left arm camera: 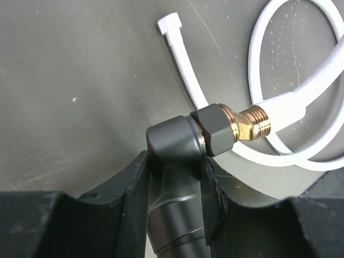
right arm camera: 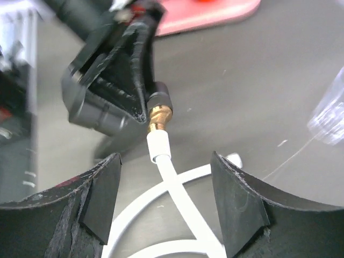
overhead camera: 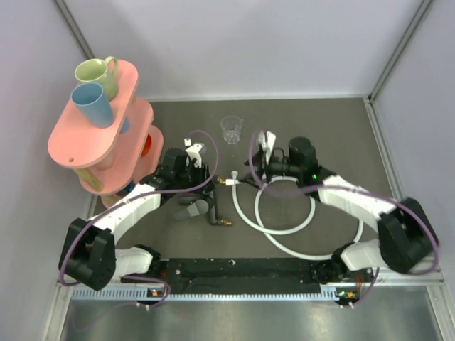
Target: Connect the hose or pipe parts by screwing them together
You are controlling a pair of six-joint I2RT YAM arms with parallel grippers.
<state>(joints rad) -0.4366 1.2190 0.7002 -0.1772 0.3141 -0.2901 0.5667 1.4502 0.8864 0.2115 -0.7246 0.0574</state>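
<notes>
My left gripper [left arm camera: 174, 161] is shut on the dark body of the black fitting [left arm camera: 171, 141], which it holds just above the table. The fitting's brass tip [left arm camera: 252, 122] points right, and the hose's white end connector [left arm camera: 285, 107] sits against its threads. The white hose [overhead camera: 284, 233] lies in loops on the table, with its other end [left arm camera: 171, 24] loose. My right gripper [right arm camera: 165, 167] is open, its fingers still above the hose [right arm camera: 174, 185] just behind that connector [right arm camera: 159, 146] and not touching it. From above, the left gripper [overhead camera: 207, 186] and right gripper [overhead camera: 250, 177] face each other.
A clear plastic cup [overhead camera: 232, 129] stands at the back of the table behind both grippers. A pink tiered rack [overhead camera: 78, 145] with a green mug [overhead camera: 98, 72] and a blue mug [overhead camera: 92, 104] fills the back left. Purple cables arc over both arms.
</notes>
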